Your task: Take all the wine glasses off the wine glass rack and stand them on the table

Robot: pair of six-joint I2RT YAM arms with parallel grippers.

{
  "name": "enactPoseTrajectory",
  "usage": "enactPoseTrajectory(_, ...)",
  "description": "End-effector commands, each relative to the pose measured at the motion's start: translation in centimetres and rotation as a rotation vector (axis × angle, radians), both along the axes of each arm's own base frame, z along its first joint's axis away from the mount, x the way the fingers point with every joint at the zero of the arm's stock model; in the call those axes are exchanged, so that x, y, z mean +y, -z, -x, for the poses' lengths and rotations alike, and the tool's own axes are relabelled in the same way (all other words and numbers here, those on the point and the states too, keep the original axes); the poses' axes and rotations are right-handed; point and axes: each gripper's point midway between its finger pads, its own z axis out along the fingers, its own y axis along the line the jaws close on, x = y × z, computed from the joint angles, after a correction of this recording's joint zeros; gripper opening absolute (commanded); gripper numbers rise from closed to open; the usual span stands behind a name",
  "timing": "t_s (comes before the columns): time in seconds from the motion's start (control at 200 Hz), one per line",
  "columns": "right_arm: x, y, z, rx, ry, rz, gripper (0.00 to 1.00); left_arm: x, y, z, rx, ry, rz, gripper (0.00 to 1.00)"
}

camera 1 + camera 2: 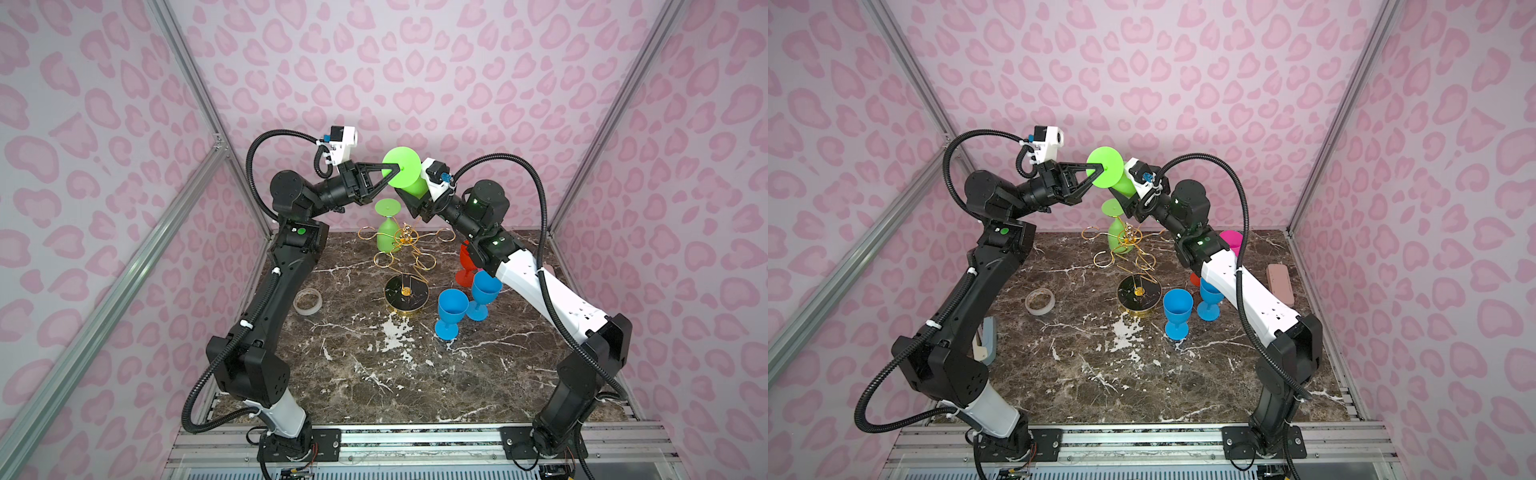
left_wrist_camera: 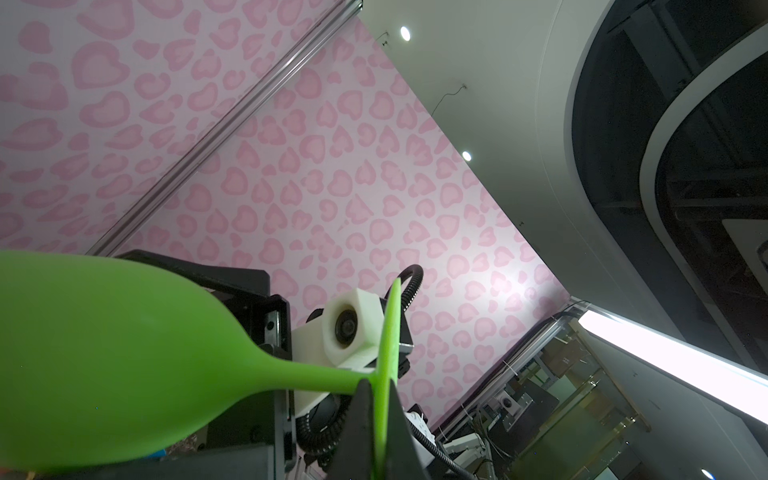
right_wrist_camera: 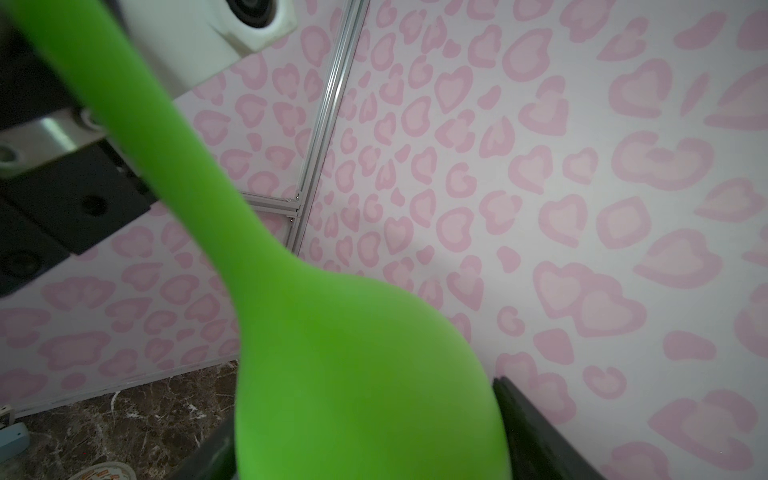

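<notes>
Wine glass rack [image 1: 406, 296] holds inverted green glass [image 1: 386, 239]; front blue glass [image 1: 452, 305] seems empty.

Gold wire wine glass rack [image 1: 406, 294] stands on the marble bench [image 1: 374, 374]; blue plastic goblets [image 1: 452, 311] right of its base, clear tape roll [image 1: 308, 301] left.

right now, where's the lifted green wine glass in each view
In a top view: wine glass, upper centre, above the wine glass rack.
In a top view: upper middle, just left of centre.
Left wrist: bowl fills the lower left.
Right wrist: stem and bowl run from upper left to bottom centre.
Shared landmark: the left hand pinching its foot, in both top views and the left wrist.
</notes>
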Motion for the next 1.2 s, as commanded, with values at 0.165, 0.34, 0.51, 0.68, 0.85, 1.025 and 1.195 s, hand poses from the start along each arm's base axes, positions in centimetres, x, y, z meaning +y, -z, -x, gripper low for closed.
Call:
enactPoseTrajectory(0.165,-1.1,-1.7,1.3,0.026,0.006,-0.052,0.66,0.2,-1.0,1.6,-0.090,0.019,-0.002,0.37)
enactPoseTrajectory(0.34,-2.9,-1.8,2.5,0.094,0.044,-0.037,0.65,0.2,-1.0,2.0,-0.152,0.005,-0.023,0.50)
enactPoseTrajectory(0.51,-5.2,-1.1,3.2,0.216,0.092,-0.005,0.64,0.3,-0.2,1.9,-0.277,-0.073,-0.087,0.72)
enactPoseTrajectory(0.68,-6.9,0.5,3.7,0.374,0.148,0.080,0.61,1.3,1.6,0.6,-0.444,-0.264,-0.145,0.71)
enactPoseTrajectory(0.85,-7.8,1.2,4.9,0.511,0.155,0.137,0.58,3.2,2.8,-1.0,-0.663,-0.547,-0.266,0.68)
enactPoseTrajectory(1.025,-8.0,2.6,5.8,0.607,0.150,0.174,0.57,3.8,3.5,-0.4,-1.002,-0.721,-0.400,0.62)
enactPoseTrajectory(1.195,-7.2,4.8,6.1,0.683,0.129,0.218,0.55,3.3,4.5,0.4,-1.272,-0.780,-0.511,0.57)
